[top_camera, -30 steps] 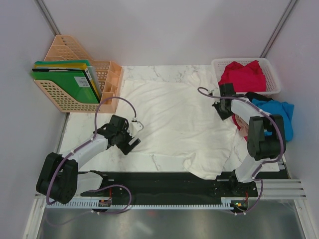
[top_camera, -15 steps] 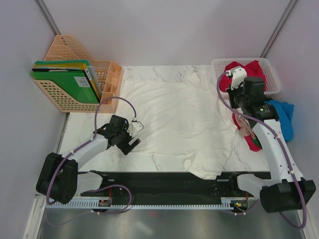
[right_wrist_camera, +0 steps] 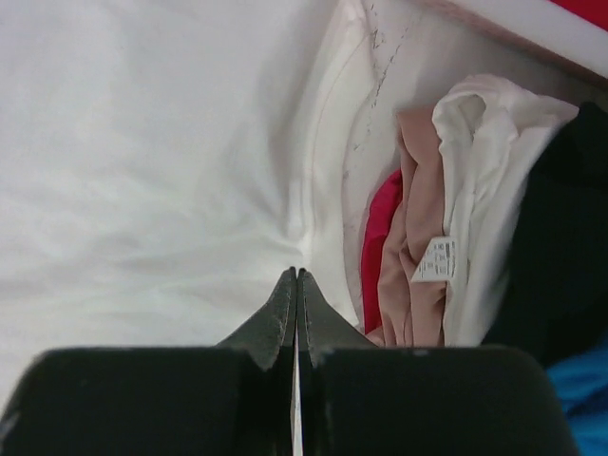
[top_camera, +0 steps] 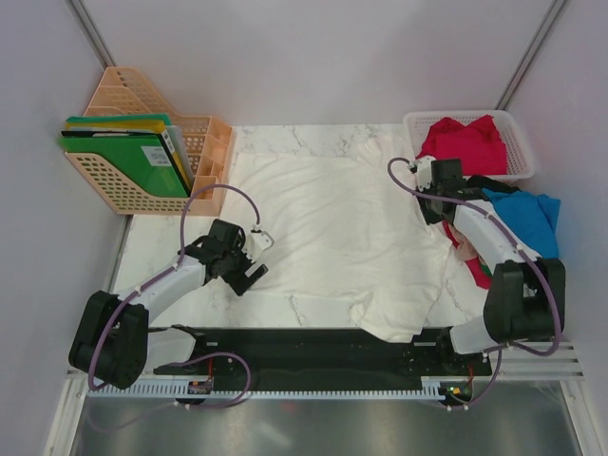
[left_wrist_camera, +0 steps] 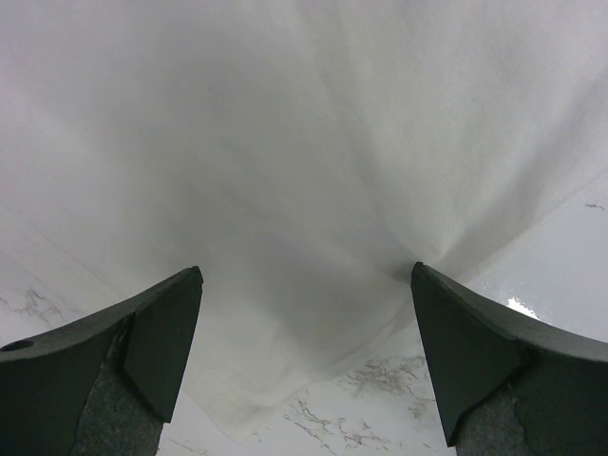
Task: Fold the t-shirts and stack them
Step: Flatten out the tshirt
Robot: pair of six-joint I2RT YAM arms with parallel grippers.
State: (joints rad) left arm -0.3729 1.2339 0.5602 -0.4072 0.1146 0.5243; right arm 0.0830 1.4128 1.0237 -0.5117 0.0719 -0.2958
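A large white t-shirt (top_camera: pixel 332 228) lies spread flat across the marble table. My left gripper (top_camera: pixel 256 264) hangs open over the shirt's left lower corner (left_wrist_camera: pixel 247 380), one finger on each side and nothing between them. At the shirt's right edge, my right gripper (right_wrist_camera: pixel 296 271) is shut, and creases in the cloth run to its tips. No cloth shows between the jaws. Beside it lies a heap of red (right_wrist_camera: pixel 380 237), pale beige (right_wrist_camera: pixel 418 237), black (top_camera: pixel 489 183) and bright blue (top_camera: pixel 527 214) t-shirts. Another red t-shirt (top_camera: pixel 464 144) fills the basket.
A white mesh basket (top_camera: pixel 513 123) stands at the back right corner. A peach file rack (top_camera: pixel 204 142) with green folders (top_camera: pixel 123 157) stands at the back left. Bare marble (top_camera: pixel 157 237) shows left of the shirt. The shirt's lower sleeve hangs over the black rail (top_camera: pixel 313 347).
My right arm swung up toward the basket half a second ago and has come back down to the white shirt's right edge. The left arm and the shirt have not moved.
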